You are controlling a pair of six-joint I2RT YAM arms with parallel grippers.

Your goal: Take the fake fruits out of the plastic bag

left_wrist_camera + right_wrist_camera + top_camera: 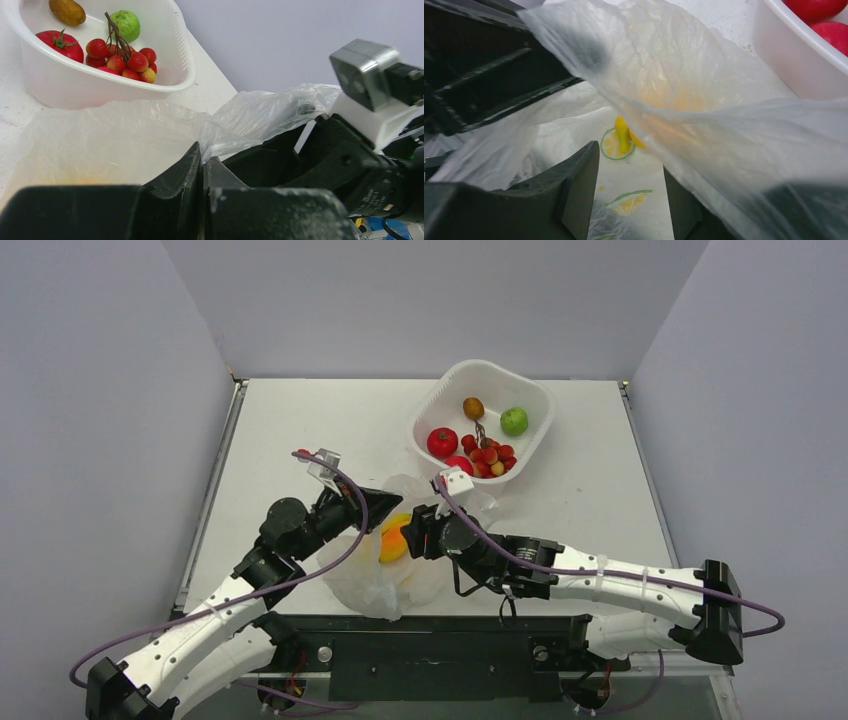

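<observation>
The plastic bag (375, 580) lies crumpled at the near middle of the table, with the orange-yellow mango-like fruit (394, 538) inside it. My left gripper (372, 512) is shut on the bag's film (125, 140), its jaws pinched together (202, 156). My right gripper (412, 536) is open at the bag's mouth (630, 162), with film draped over its right finger. The mango (664, 112) shows through the film just ahead of it. The red round fruit (441, 442) and the red grapes (487, 455) lie in the white tub (535, 400).
The tub stands at the back right and also holds a green apple (514, 421) and a small brown oval fruit (473, 408). In the left wrist view the tub (180, 45) is at the upper left and the right arm's camera (362, 75) is close on the right.
</observation>
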